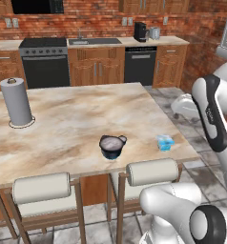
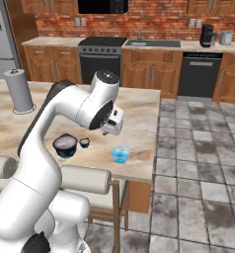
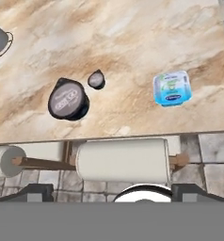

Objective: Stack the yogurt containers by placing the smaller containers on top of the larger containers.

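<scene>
1. The tool (image 3: 112, 190) is at the bottom of the hand view. Its two dark tips stand far apart, as wide as they go. It holds nothing.
2. The navy tub (image 3: 68, 99) sits on the surface (image 3: 132, 42), left of the middle in the hand view. Its lid is grey. In the left base view the tub (image 1: 111, 146) is near the front edge, just below the middle of the frame.
3. The tiny pot (image 3: 96, 79) stands just to the upper right of the tub in the hand view. The two are close but do not touch. In the right base view the pot (image 2: 84, 143) is just right of the tub (image 2: 66, 145).
4. The blue cup (image 3: 172, 88) is at the right of the hand view, well apart from the tub. In the left base view the cup (image 1: 165, 142) sits near the right corner of the surface.
5. The paper roll (image 1: 16, 101) stands upright at the left of the left base view, far from the cups.
6. Two stools (image 1: 151, 171) stand under the front edge of the surface.
7. The arm (image 2: 90, 111) bends over the surface in the middle of the right base view.
</scene>
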You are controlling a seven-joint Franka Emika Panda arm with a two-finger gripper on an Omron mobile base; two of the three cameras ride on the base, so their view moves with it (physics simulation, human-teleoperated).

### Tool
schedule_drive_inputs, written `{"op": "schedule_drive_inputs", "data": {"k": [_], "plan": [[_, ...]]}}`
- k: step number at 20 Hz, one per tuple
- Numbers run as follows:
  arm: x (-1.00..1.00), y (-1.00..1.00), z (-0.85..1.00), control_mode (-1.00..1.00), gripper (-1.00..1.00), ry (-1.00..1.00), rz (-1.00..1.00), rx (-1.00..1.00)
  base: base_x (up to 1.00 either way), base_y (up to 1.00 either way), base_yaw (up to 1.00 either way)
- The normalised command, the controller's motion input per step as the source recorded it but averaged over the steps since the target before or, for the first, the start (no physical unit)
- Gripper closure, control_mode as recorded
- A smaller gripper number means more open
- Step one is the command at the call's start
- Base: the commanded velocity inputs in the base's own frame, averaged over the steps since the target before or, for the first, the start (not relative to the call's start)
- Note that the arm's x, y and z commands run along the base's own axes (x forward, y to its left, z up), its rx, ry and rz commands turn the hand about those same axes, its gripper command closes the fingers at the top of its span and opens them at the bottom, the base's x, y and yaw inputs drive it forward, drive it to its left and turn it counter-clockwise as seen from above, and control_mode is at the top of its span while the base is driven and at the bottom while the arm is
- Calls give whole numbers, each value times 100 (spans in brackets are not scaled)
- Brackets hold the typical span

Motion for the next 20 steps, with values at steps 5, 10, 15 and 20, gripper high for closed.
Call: {"op": "schedule_drive_inputs", "data": {"k": [5,10,15,20], "plan": [[-17,-20,-22,-100,-100,-1,0,11,0,0,0],[-20,-14,-27,-100,-100,-4,0,9,0,0,0],[-15,-11,-24,-100,-100,-7,0,7,0,0,0],[-7,-9,-23,-100,-100,-5,0,7,0,0,0]]}}
